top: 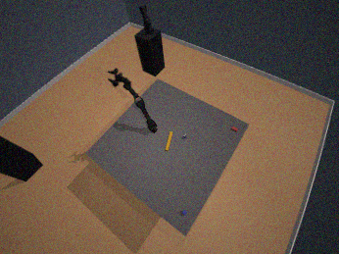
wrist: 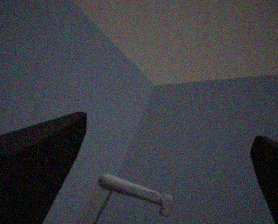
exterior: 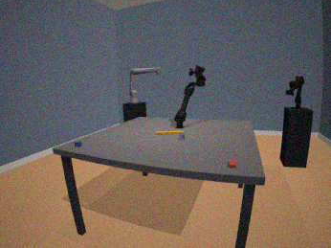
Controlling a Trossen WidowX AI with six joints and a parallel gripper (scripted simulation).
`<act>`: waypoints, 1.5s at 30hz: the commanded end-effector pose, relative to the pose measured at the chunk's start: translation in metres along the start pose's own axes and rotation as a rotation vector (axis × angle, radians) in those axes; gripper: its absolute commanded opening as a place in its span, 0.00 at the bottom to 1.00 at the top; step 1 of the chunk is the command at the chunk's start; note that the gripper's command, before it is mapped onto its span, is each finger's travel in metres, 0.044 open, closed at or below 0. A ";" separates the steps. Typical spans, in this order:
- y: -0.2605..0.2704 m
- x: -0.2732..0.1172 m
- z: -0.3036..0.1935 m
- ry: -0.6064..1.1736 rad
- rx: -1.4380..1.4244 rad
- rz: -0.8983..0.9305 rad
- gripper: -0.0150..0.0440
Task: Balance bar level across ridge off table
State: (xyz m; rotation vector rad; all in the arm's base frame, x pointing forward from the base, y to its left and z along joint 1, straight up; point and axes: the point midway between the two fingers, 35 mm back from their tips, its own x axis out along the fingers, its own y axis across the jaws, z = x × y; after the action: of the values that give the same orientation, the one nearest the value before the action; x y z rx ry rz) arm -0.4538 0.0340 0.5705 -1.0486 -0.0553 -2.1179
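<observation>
- Pincer [top: 110,76] [exterior: 191,71] [wrist: 169,133] open and raised; you're still to grasp.
- Yellow bar [top: 169,141] [exterior: 168,133] on the surface [top: 142,153] [exterior: 129,149]: lower over its middle next.
- Small purplish block [top: 184,136] [exterior: 182,136], probably the ridge, beside it.

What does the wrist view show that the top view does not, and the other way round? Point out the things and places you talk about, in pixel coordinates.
Only the wrist view shows the pale grey robot arm [wrist: 132,189] and the light-coloured ceiling [wrist: 200,40].

Only the top view shows the grey square table [top: 147,99], with the long yellow bar [top: 169,141], small red block [top: 234,128], small blue block [top: 184,213] and small pale object [top: 184,136] on it, plus the tan floor [top: 274,163].

Both show the black gripper [top: 112,77] [wrist: 169,133], its fingers apart, and the room's blue-grey walls.
</observation>
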 end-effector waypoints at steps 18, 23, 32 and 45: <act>-0.064 -0.064 0.052 0.073 -0.032 -0.233 0.79; -0.085 -0.089 0.067 0.095 -0.024 -0.336 0.79; -0.120 -0.143 0.098 0.121 -0.007 -0.537 0.79; -0.151 -0.231 0.146 0.125 0.023 -0.842 0.79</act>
State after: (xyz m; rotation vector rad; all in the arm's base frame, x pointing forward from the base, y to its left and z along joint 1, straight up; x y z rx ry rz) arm -0.3767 0.3170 0.5542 -0.9676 -0.4846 -2.8676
